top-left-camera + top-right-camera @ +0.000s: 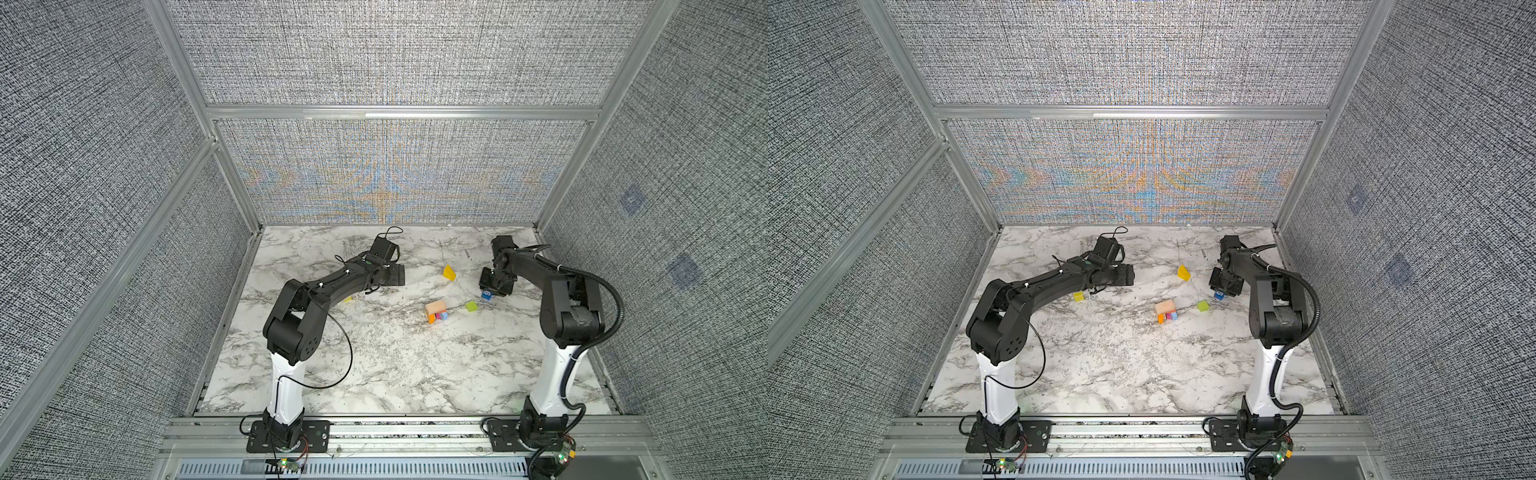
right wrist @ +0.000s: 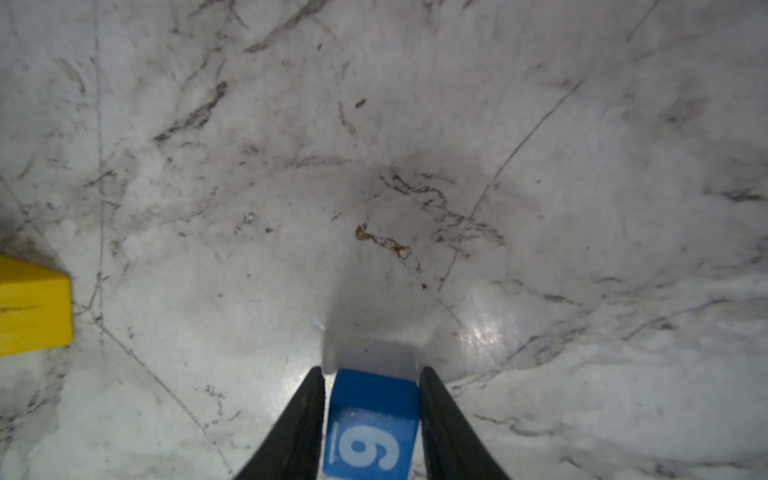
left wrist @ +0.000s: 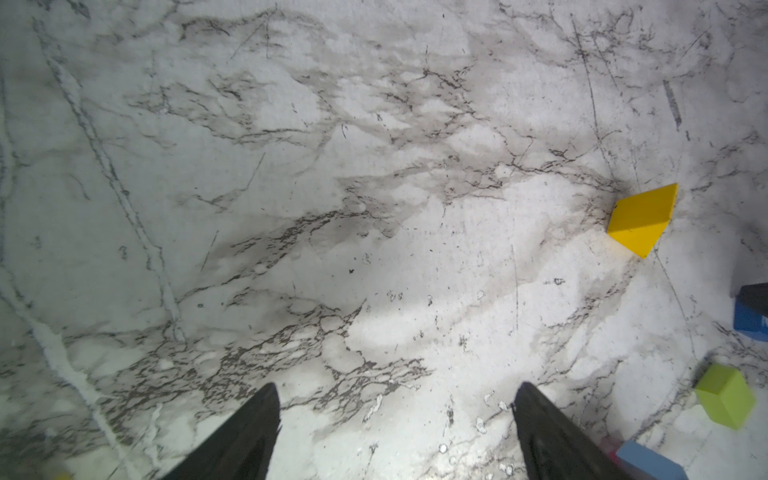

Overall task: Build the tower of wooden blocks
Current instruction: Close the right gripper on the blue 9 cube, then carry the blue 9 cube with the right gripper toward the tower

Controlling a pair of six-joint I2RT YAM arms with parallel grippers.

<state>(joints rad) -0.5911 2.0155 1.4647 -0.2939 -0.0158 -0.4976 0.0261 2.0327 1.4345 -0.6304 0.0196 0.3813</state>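
Marble desk [image 1: 395, 365], both top views: tower [image 1: 436, 312] [image 1: 1167, 312] sits mid-desk, right claw [image 1: 491, 291] down on blue numbered block [image 1: 487, 294]. Left wrist: left claw [image 3: 397, 386] spread wide, empty. Right wrist: right claw [image 2: 371, 370] closing on blue numbered block [image 2: 372, 424] on the desk.

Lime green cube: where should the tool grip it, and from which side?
Come straight down from above and close on two opposite side faces of the lime green cube. It sits flat, clear of the tower, but looks turned askew to the table edge, so rotate the wrist to match.
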